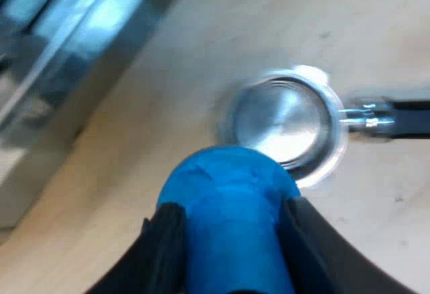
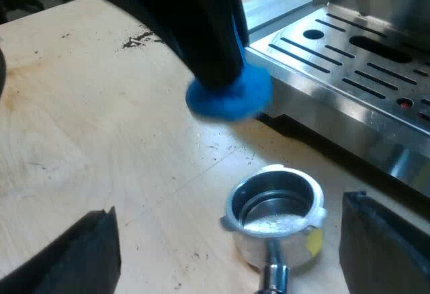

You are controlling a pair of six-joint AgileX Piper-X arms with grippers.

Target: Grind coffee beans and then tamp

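Observation:
My left gripper [image 1: 232, 240] is shut on the blue tamper [image 1: 228, 200], holding it in the air just short of the metal holder's basket [image 1: 285, 123]. The holder [image 2: 275, 217] rests on the wooden table with its dark handle [image 1: 410, 116] pointing away from the machine. Its basket looks shiny inside with a thin pale layer at the bottom. In the right wrist view the left gripper [image 2: 208, 32] carries the blue tamper [image 2: 228, 96] above the table, between the holder and the machine's tray. My right gripper [image 2: 228, 260] stands open with the holder's handle stub [image 2: 272, 277] between its fingers.
The espresso machine's steel drip tray [image 2: 349, 59] with slots lies close beside the holder, and its metal body [image 1: 60, 59] is near the tamper. Dark coffee specks [image 2: 138, 39] dot the wooden table [image 2: 87, 146].

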